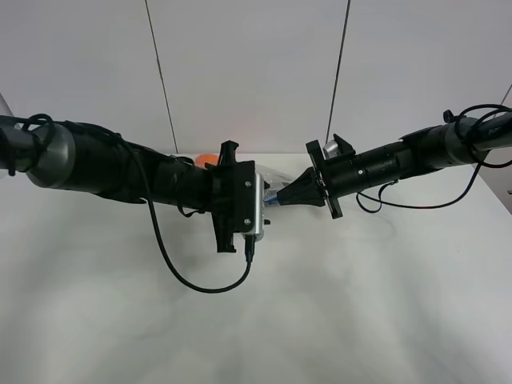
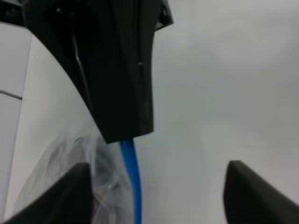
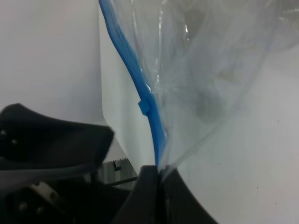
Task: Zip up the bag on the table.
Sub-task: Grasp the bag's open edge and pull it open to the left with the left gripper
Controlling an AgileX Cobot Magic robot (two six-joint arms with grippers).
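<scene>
The bag (image 1: 270,179) lies between the two grippers on the white table (image 1: 336,320) and is mostly hidden by the left arm. An orange item (image 1: 206,160) peeks out behind that arm. My right gripper (image 1: 280,199) is shut on one end of the bag's blue zipper strip (image 3: 135,79); its fingertips (image 3: 152,179) pinch the strip. A small blue slider (image 3: 144,106) sits on the strip a short way from them. My left gripper (image 2: 159,165) is open, its fingers (image 2: 70,196) either side of the strip (image 2: 133,179), not touching it. The clear crinkly plastic (image 2: 60,158) hangs beside the strip.
Both arms meet at the table's far middle. A black cable (image 1: 188,276) loops from the left arm onto the table. The table's far edge meets a pale wall with two dark vertical seams (image 1: 164,88). Bare white tabletop lies towards the front.
</scene>
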